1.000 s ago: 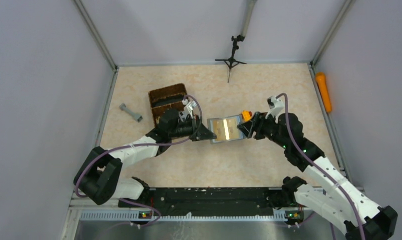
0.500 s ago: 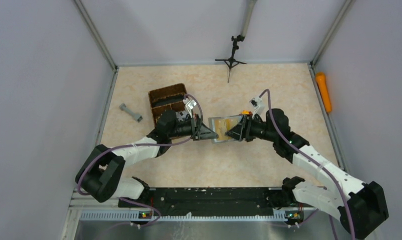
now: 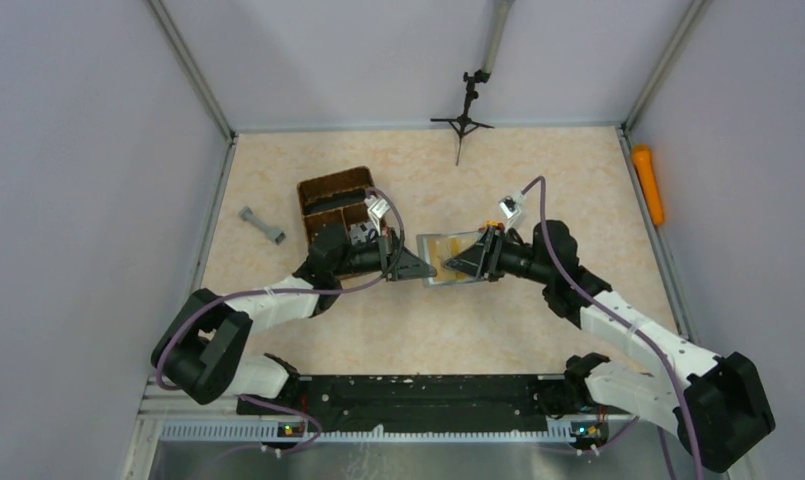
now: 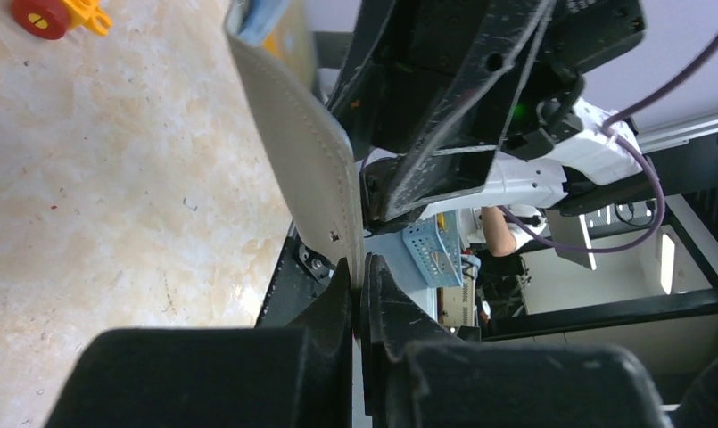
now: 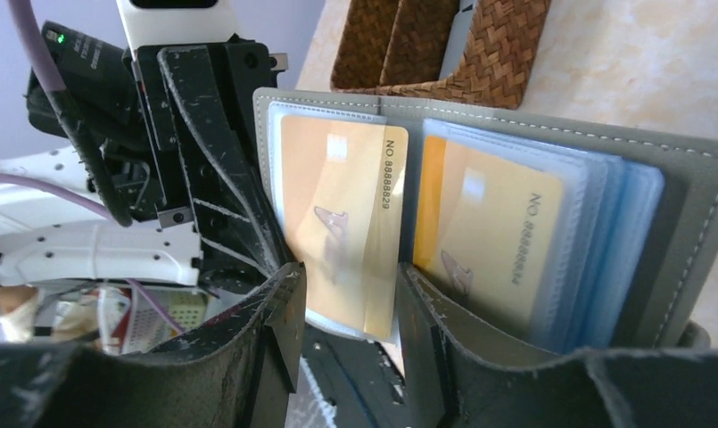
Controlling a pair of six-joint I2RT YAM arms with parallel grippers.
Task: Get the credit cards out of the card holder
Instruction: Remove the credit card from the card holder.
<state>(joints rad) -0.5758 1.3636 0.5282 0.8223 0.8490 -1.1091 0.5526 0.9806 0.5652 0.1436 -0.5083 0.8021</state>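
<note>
The grey card holder point(image 3: 440, 247) is held open and tilted up off the table between both arms. My left gripper point(image 3: 424, 268) is shut on its left edge; in the left wrist view the grey flap point(image 4: 292, 152) is pinched between the jaws point(image 4: 362, 276). My right gripper point(image 3: 458, 263) is open at the holder's inner face. In the right wrist view the jaws point(image 5: 350, 275) stand either side of the lower end of a pale yellow credit card point(image 5: 342, 214) in the left pocket, apart from it. A second yellow card point(image 5: 489, 232) sits in the blue-rimmed sleeves of the holder point(image 5: 685, 205).
A brown wicker basket point(image 3: 333, 195) stands behind my left gripper and shows in the right wrist view point(image 5: 444, 45). An orange toy brick with red wheels point(image 3: 493, 228) lies behind the holder. A grey dumbbell-shaped piece point(image 3: 262, 225) lies far left, an orange cylinder point(image 3: 648, 183) far right, a small tripod point(image 3: 463, 115) at the back.
My right gripper has swung left from the holder's right edge to its inner face, wrist turned. The holder has tilted up. My left gripper has held its grip, nearly still.
</note>
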